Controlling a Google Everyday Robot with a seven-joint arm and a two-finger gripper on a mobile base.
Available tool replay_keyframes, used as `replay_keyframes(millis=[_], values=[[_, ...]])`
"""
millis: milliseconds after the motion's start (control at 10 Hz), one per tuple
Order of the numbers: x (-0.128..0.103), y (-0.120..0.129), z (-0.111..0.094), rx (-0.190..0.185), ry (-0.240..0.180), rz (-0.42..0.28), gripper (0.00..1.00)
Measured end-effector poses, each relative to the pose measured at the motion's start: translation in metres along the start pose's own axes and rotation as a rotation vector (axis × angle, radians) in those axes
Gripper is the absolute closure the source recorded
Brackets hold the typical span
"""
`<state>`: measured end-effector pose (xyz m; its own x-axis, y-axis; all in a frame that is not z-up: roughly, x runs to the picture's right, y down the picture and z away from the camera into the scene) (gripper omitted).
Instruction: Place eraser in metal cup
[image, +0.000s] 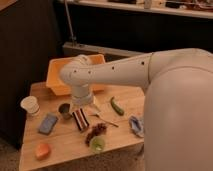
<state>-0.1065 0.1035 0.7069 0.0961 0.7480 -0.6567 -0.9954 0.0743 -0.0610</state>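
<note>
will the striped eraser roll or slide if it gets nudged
The eraser looks like a flat-sided block lying on the table, so it would probably slide, not roll. It looks small and solid, so likely light and stiff. The gripper hangs directly over it.

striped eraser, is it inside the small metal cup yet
No, the red, white and black striped eraser is outside the dark grey metal cup, beside it, just below the tool.
</note>
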Motion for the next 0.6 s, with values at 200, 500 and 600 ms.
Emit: replay_keyframes(millis=[200, 500, 600], values=[[-0.0004, 0.0029, 0.0044, -0.019, -0.007, -0.081, 0.21], [0.0041, 0.0053, 0.0009, -0.124, -0.050, -0.342, 0.21], [0.0057, 0.0102, -0.0002, -0.127, -0.053, -0.416, 0.21]])
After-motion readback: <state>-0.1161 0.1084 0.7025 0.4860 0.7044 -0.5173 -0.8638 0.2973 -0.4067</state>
